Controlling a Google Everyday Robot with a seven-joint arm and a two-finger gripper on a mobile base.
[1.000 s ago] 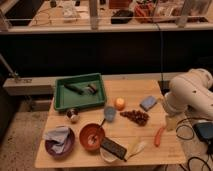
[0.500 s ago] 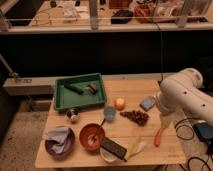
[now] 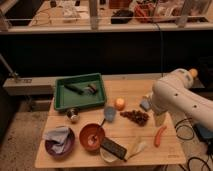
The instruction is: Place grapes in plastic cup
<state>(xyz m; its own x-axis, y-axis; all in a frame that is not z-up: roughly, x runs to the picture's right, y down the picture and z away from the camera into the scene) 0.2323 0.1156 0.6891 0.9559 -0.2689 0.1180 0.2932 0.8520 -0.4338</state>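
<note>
Gripper hangs below the white arm at the table's right side, high over the wood, jaws wide, nothing in them.

Grapes lie on the table just beside it, toward the left of the view. The bunch's long axis runs roughly across the view, pointing at the gripper. Only one arm, so no choice of reach.

Plastic cup stands upright further left along the same line, near the bunch's far end.

Count: one bunch, one cup, one orange fruit, three bowls, one green tray.
</note>
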